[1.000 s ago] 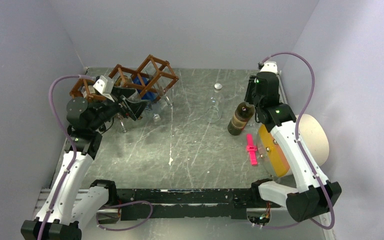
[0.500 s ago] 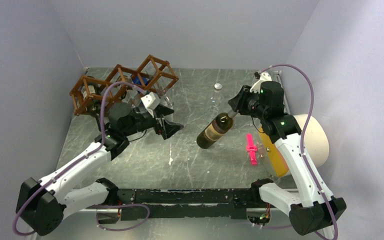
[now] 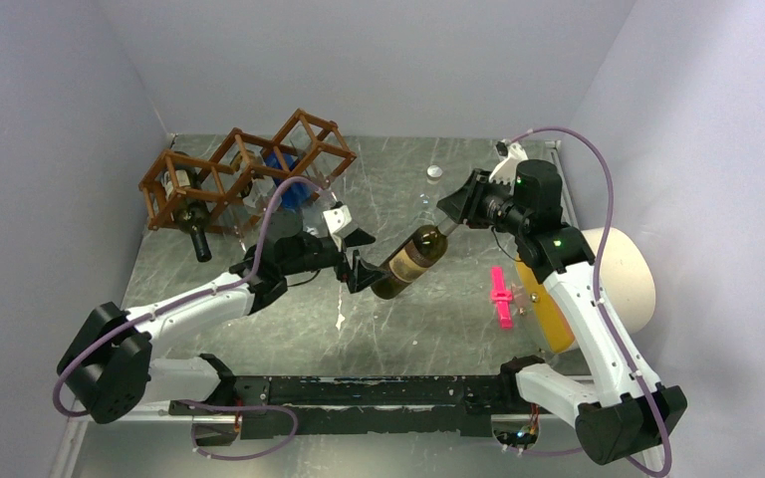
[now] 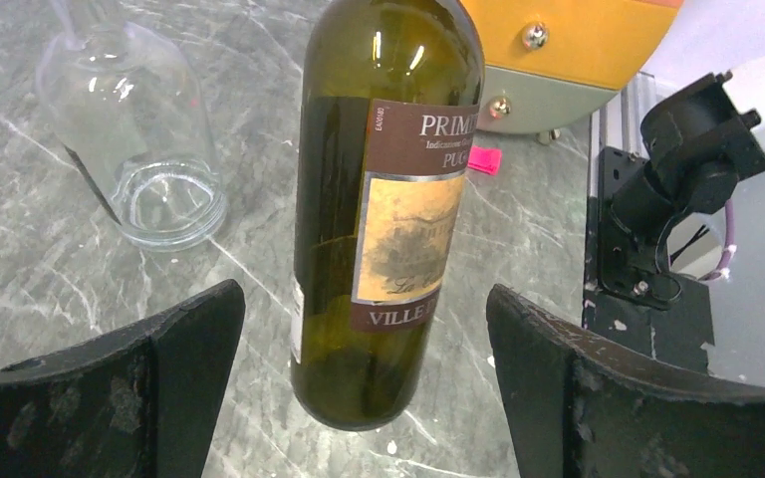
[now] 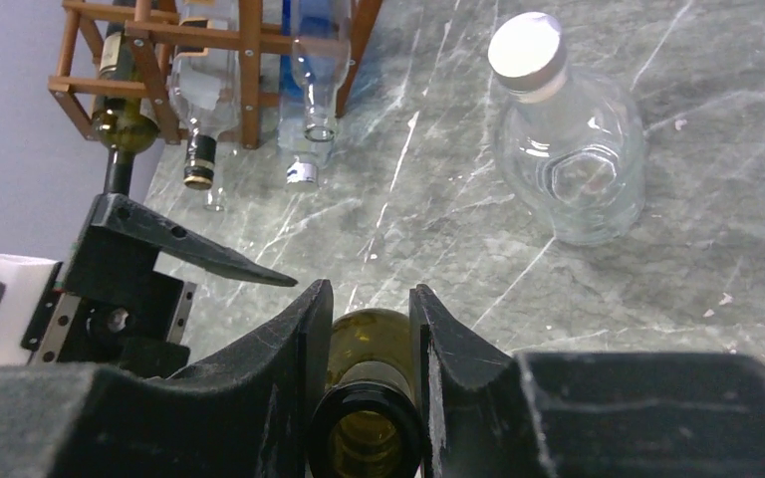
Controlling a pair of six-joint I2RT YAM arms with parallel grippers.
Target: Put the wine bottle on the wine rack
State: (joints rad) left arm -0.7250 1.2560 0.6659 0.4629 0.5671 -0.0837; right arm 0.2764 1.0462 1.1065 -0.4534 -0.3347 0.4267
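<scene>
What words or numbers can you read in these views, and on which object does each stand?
"PRIMI": top of the label on the wine bottle, cut off at the edge.
"PUG": same label, lower, cut off.
"VILLE": label's bottom band, cut off.
Small print and script on it: too blurred to read.

Glossy wine bottle [image 4: 388, 199], wooden wine rack [image 5: 250, 80]
</scene>
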